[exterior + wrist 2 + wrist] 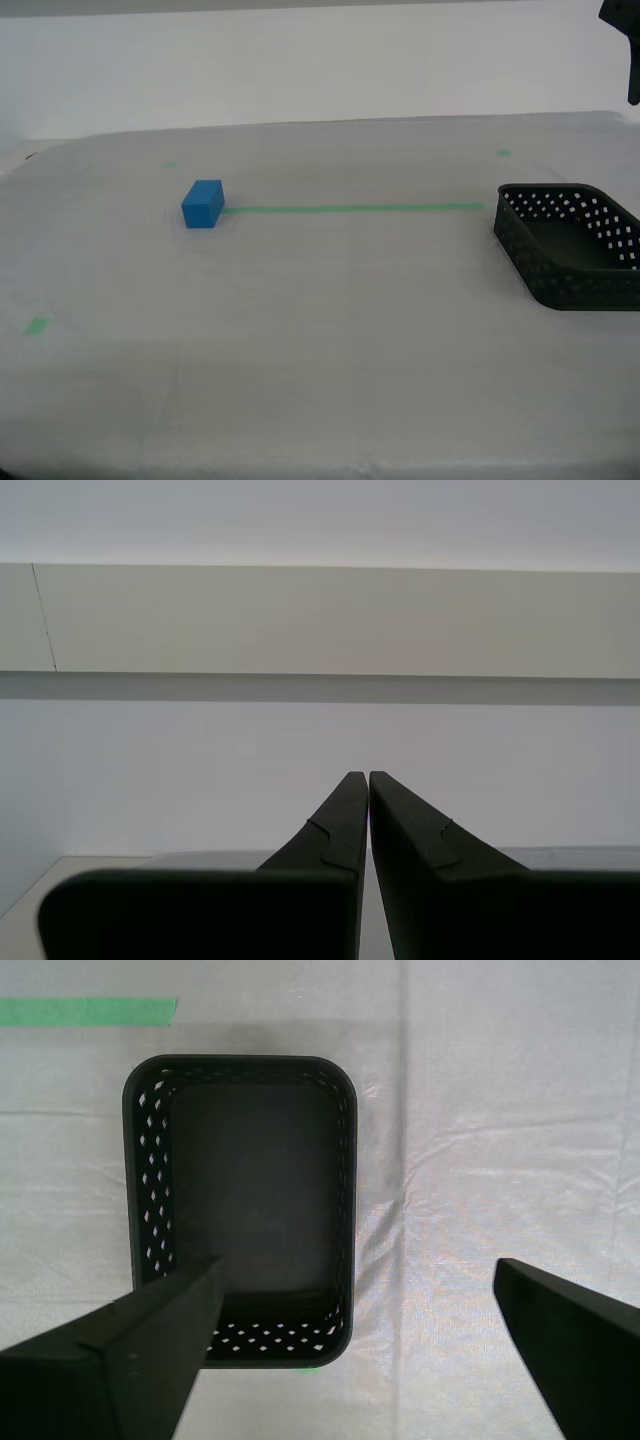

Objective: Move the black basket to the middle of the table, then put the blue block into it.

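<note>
Overhead, my first gripper (355,1295) agape above black basket (240,1210), grey-clothed table (320,330), my second gripper (368,780) closed.

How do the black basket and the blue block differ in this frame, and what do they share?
The black basket is an open, hollow container with perforated walls; the blue block is solid with plain faces. The basket is much larger than the block. The basket sits at the exterior view's right edge, partly cut off; the block sits toward that view's left. Both rest on the table, at opposite ends of the green tape line, and neither is gripped.
</note>
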